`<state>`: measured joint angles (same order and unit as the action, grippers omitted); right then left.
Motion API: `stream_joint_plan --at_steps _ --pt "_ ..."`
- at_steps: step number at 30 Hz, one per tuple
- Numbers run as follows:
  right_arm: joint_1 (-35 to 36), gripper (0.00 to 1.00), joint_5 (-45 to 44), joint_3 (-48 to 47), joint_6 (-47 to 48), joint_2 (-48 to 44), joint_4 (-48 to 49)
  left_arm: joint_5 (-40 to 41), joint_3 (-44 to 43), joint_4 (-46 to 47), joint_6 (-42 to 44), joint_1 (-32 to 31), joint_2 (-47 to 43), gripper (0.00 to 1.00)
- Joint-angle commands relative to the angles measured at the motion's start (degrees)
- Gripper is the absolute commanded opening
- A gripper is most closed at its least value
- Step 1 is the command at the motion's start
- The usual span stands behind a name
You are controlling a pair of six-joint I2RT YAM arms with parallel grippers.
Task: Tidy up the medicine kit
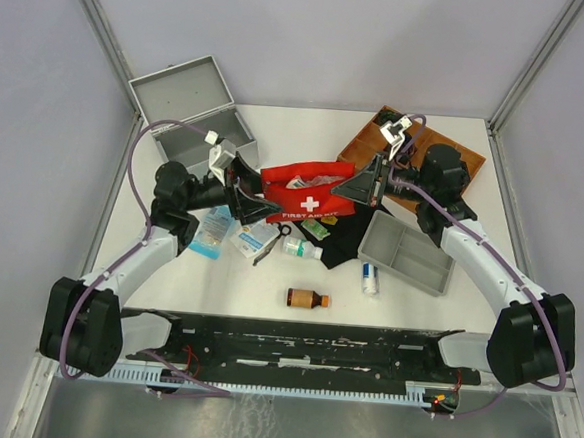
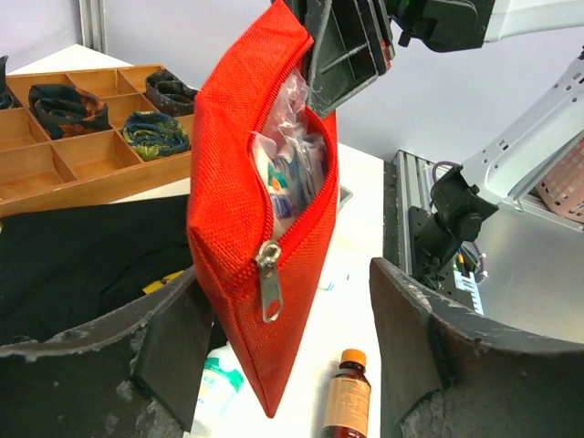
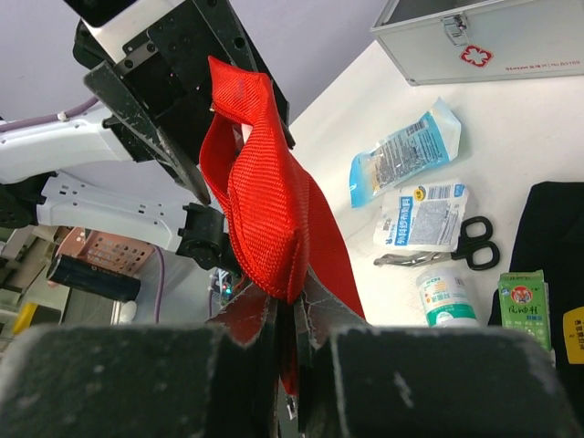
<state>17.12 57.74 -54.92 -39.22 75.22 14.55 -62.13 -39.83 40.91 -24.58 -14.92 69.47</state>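
The medicine kit, a silver-grey metal case, stands open at the back left; its front with the red-and-white sticker shows in the right wrist view. A red first aid pouch hangs lifted between both arms. My right gripper is shut on the pouch's end, as the right wrist view shows. My left gripper is open, its fingers either side of the pouch's lower corner without touching. The pouch's zip is partly open with packets showing inside.
On the table lie a brown bottle, a white bottle, scissors, blue packets, a small tube and a black cloth. A grey divided tray sits right; a wooden tray sits back right.
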Motion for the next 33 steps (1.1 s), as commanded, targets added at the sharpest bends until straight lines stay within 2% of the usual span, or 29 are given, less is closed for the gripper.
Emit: stream_joint_plan --at_steps 1,4,14,27,31,33 --pt "-0.4 0.07 -0.4 -1.9 -2.3 -0.7 5.5 -1.7 1.7 3.4 1.8 -0.2 -2.6 0.76" --pt "-0.6 0.06 -0.7 -1.5 -3.2 -1.2 6.5 -1.9 2.4 5.0 1.5 -0.2 -3.1 0.75" --pt "-0.9 0.06 -0.5 -1.1 -3.1 -0.5 6.9 -2.5 2.2 6.8 -0.1 -0.2 -3.3 0.49" --pt "-1.7 0.07 0.0 -2.8 -0.4 2.1 3.1 -3.3 2.9 6.8 0.8 -0.2 -5.6 0.3" --pt "-1.4 0.12 -0.7 -3.1 1.9 1.8 0.8 -3.0 2.7 6.7 0.4 -0.2 -5.5 0.22" --pt "-1.3 0.21 -1.6 -3.9 4.0 1.8 -2.0 -2.4 2.4 5.9 0.2 -0.2 -5.3 0.15"
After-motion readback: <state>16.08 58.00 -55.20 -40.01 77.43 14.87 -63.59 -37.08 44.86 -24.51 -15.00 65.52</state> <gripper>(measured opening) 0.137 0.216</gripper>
